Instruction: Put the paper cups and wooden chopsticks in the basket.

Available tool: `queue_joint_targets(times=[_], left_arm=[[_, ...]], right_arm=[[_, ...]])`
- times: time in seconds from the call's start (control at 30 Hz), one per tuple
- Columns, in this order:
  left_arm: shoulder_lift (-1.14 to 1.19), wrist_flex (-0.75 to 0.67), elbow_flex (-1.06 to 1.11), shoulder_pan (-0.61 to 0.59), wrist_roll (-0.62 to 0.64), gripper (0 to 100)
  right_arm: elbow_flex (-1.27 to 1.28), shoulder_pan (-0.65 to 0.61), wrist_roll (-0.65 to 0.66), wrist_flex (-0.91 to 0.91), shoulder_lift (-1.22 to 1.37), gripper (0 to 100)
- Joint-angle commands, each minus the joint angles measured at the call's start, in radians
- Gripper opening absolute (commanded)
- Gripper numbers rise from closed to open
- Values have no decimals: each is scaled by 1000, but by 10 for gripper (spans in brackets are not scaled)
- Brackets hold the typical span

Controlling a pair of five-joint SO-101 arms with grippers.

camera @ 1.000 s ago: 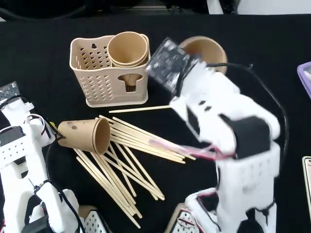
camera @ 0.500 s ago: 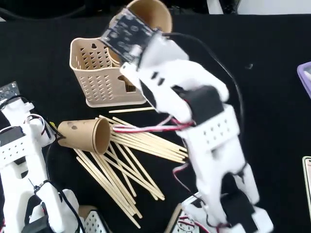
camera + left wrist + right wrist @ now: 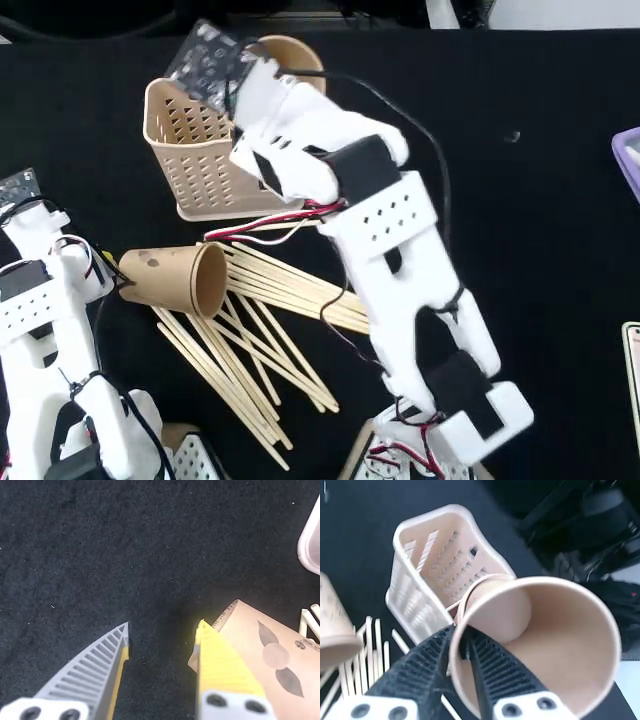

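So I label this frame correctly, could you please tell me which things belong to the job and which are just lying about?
Job:
beige perforated plastic basket
brown paper cup pinched by the right gripper
brown paper cup lying on its side, by the open left gripper
loose pale wooden chopsticks

Lying about:
purple container's edge
black table cloth

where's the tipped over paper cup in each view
High view: the brown paper cup lying on its side lies by the wooden chopsticks.
Left wrist view: its base beside the left tool's yellow finger.
Right wrist view: the cup near the beige slotted plastic basket.
Shared landmark: the chopsticks.
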Motion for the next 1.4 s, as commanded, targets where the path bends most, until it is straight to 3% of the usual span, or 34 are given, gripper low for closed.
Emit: queue_joint_targets(times=[0.0, 0.73, 0.83, 0.97, 1.03, 1.37], left_arm=[[-11, -18, -13, -10, 2, 220], [-11, -17, -13, -10, 2, 220], [-11, -17, -13, -10, 2, 220], [-11, -17, -13, -10, 2, 220], [-11, -17, -13, -10, 2, 220], [-11, -17, -13, -10, 2, 220]], right_arm=[[-45, -18, 72, 41, 30, 11], [-203, -18, 74, 20, 189, 18], [-252, -14, 55, 20, 202, 103], [-314, -14, -81, 25, 203, 286], [-338, -14, -98, 28, 203, 319], [-386, -14, -95, 87, 199, 217]])
